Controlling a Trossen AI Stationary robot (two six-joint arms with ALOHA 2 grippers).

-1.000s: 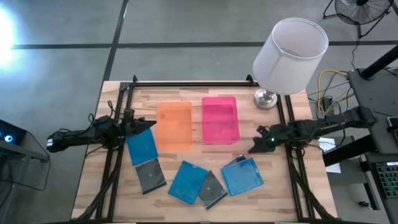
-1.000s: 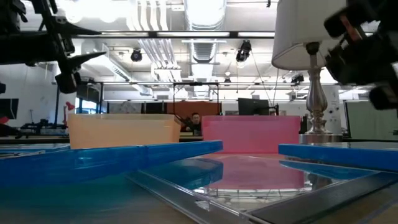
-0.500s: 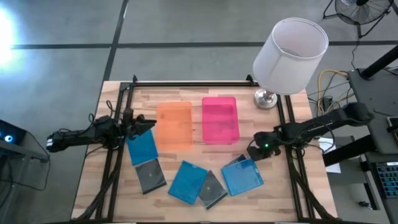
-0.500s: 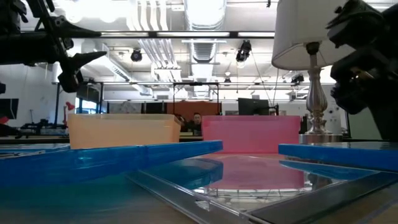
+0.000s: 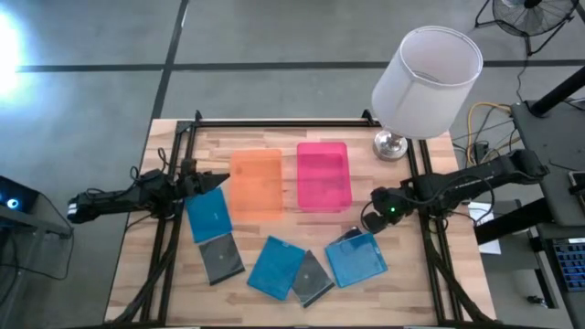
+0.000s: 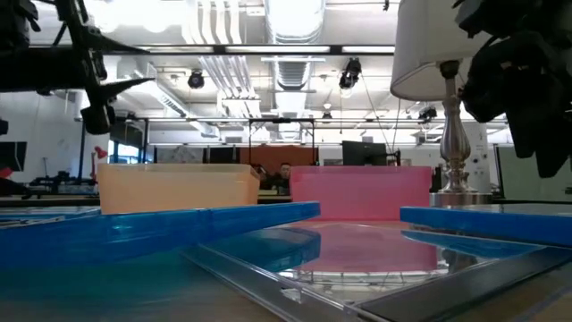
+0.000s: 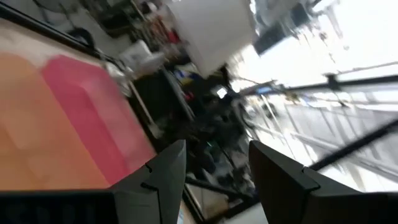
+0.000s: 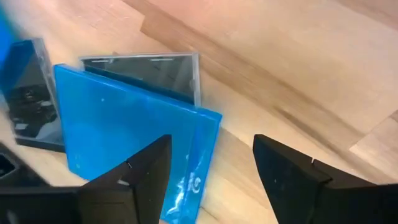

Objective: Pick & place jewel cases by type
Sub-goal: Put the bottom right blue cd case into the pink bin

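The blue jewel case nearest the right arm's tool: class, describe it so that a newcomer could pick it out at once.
Start at the pink tray and move toward the table's front edge, slightly right. There lies a blue jewel case, just under the open right tool. It lies on top of a grey case whose corner peeks out behind it.

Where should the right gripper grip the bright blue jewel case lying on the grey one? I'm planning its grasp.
Probably the bright blue jewel case's raised far edge, approached from above: it lies tilted on the grey clear case, leaving finger room beneath. The right gripper, open, hovers just beyond that edge.
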